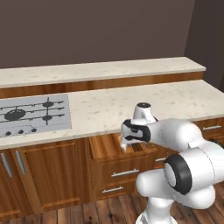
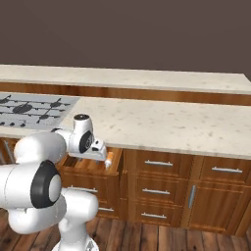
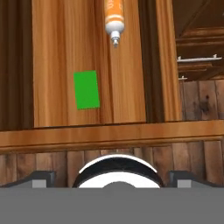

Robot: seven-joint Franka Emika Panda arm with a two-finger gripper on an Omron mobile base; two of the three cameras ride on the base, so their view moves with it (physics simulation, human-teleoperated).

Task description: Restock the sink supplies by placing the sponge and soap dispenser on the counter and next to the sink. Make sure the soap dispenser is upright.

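Wide-open claw hangs over the open drawer; hand view reveals sponge flat, soap dispenser lying apart.

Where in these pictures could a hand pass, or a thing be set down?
The counter is bare from the stovetop rightward to its end. The open drawer has bare wood left of the sponge. It is tighter between the sponge and the soap dispenser, lying near the right wall.

**Looking down into the open drawer**

We see the green sponge lying flat on the wooden drawer floor. The orange soap dispenser lies on its side, apart from it, pump tip pointing toward us.
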